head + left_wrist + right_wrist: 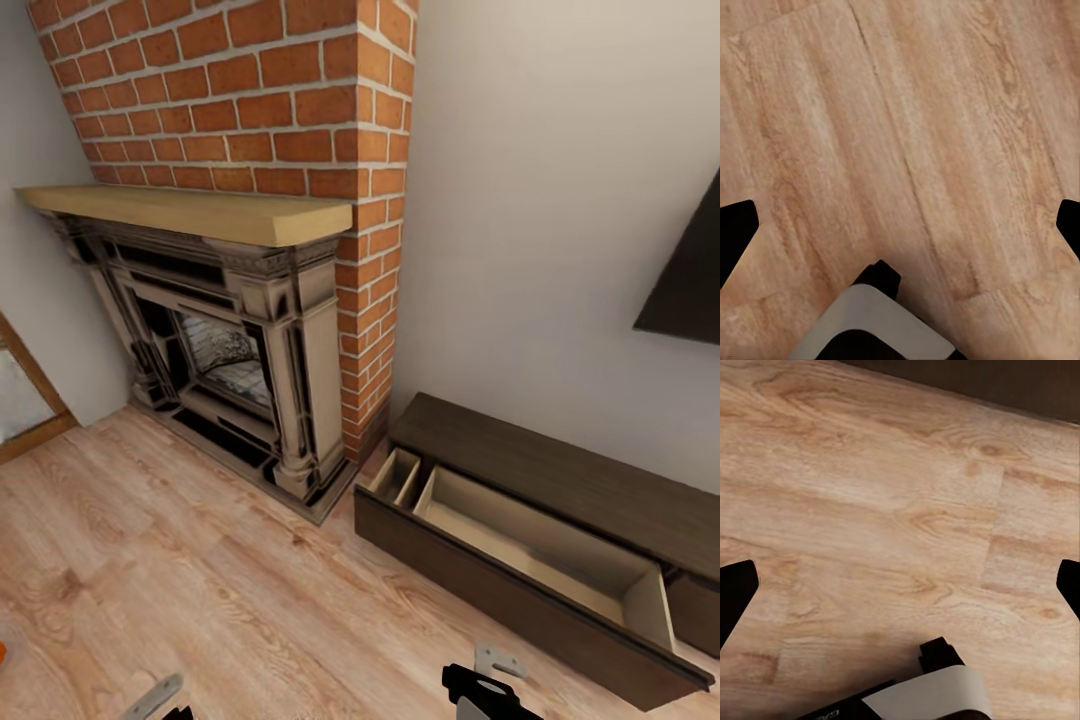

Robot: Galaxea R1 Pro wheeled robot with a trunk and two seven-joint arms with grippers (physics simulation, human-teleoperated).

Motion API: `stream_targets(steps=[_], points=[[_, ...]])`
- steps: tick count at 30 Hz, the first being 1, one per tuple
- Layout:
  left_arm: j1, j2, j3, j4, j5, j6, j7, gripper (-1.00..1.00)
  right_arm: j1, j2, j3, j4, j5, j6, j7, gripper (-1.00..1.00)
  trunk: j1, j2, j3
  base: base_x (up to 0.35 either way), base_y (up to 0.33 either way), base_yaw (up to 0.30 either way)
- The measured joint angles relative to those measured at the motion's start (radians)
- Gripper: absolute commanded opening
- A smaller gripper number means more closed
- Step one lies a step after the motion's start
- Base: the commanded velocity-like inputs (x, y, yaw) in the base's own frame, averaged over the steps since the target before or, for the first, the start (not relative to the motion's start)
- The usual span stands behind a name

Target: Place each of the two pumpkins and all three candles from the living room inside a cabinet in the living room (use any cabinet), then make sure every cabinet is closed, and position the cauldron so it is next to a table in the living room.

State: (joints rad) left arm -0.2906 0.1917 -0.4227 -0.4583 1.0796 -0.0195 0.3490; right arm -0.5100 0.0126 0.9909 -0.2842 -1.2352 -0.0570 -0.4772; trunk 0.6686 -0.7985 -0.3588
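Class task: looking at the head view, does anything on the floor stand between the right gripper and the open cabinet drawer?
Nothing visible does. Bare wooden floor lies between the right gripper and the open drawer of the cabinet.

Cabinet (560, 470): long, low, dark brown wood, flat top, against the wall right of the brick fireplace. Its drawer (520, 560) is pulled out over the floor, w/ light tan inside, small divided section at the fireplace end, nothing in it.

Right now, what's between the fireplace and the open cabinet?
In the head view, a brick column stands between the fireplace and the cabinet, with wood floor in front.
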Motion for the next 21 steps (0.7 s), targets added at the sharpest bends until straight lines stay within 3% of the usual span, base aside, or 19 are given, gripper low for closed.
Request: stream_targets(steps=[21], points=[[0.0, 0.0, 0.0, -0.001, 0.0, 0.001, 0.0, 1.0, 0.0, 0.0, 0.002, 0.0, -0.001, -0.022, 0.0, 1.0, -0.081, 0.147, 0.066, 0.0, 0.0, 0.29]])
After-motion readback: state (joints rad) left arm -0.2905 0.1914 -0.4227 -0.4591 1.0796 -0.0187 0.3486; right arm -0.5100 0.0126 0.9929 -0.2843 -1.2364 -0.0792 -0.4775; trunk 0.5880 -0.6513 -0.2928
